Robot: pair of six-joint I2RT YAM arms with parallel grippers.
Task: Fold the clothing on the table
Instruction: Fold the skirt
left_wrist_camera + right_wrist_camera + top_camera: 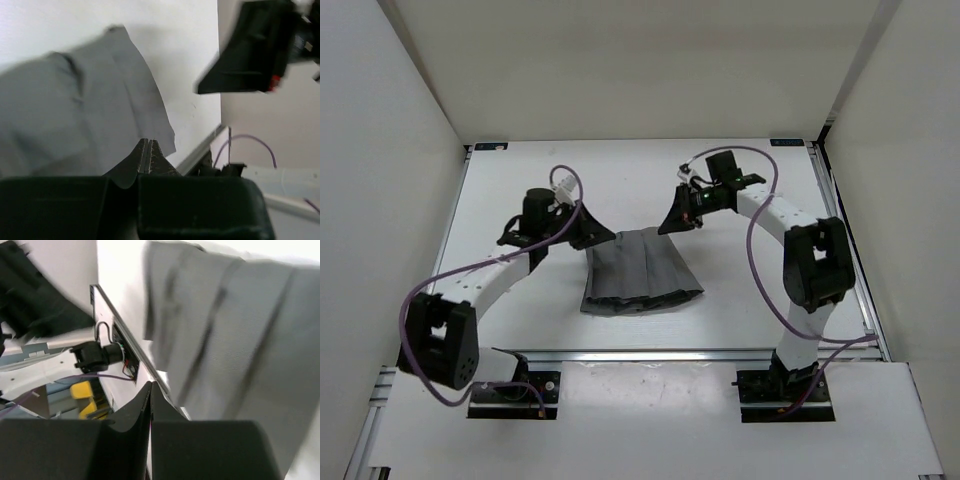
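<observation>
Clothing: dk grey pleated skirt, flat at mid-worktop, narrow end far, wide hem toward the arm bases.

Left tool: pressed together, no cloth seen btwn fingers. Right tool: same. Each hangs just beside a far corner of the skirt.

Recommend: spread both tools, take one far corner apiece, lift evenly, carry toward hem, keep pleats aligned.

Surroundings: purple cable loops by right arm; front rail just beyond the hem. Neither obstructs.

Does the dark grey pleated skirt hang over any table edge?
No, the dark grey pleated skirt lies wholly on the flat white tabletop, well inside its edges.
</observation>
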